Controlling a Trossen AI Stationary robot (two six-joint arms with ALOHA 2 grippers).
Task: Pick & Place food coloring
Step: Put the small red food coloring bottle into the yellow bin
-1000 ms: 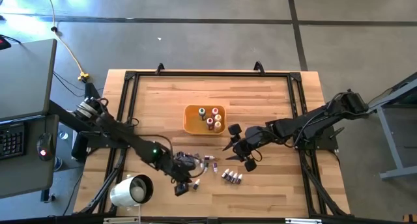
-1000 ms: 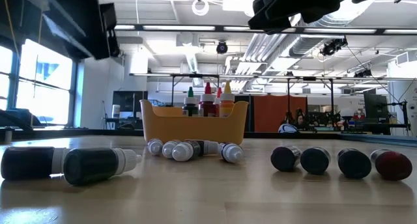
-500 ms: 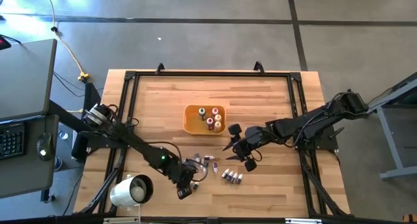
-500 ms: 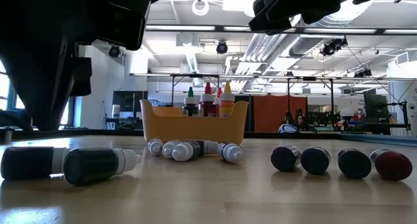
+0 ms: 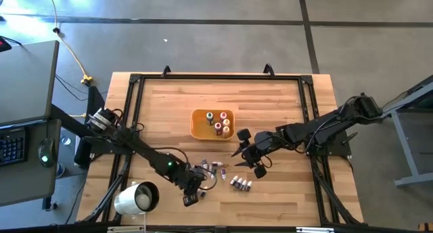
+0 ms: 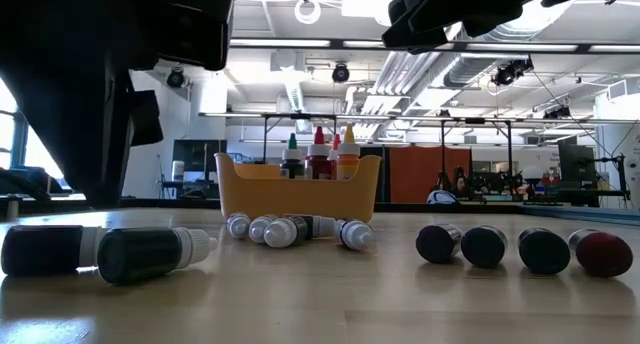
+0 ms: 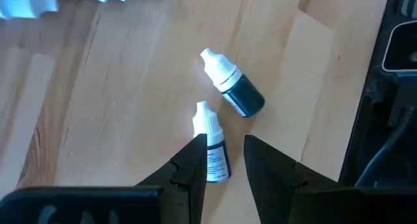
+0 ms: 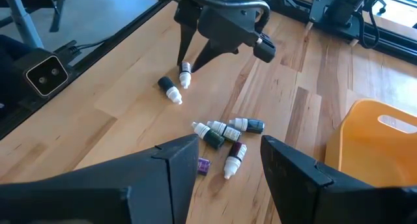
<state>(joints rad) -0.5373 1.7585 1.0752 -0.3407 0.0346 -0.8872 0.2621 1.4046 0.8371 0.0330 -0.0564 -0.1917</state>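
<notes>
Food coloring bottles lie scattered on wood table; left gripper narrowly straddles one; right gripper partly open.

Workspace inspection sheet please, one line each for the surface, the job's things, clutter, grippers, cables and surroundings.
Surface: wooden table, black frame rails.
Job's things: five bottles upright in the orange tray; a loose cluster, a row of four and a pair lying flat.
Clutter: white cylinder at the table's corner.
Grippers: left gripper open over one bottle of the pair; right gripper open, raised.
Cables: yellow cable on the floor.
Surroundings: desk with keyboard.
</notes>
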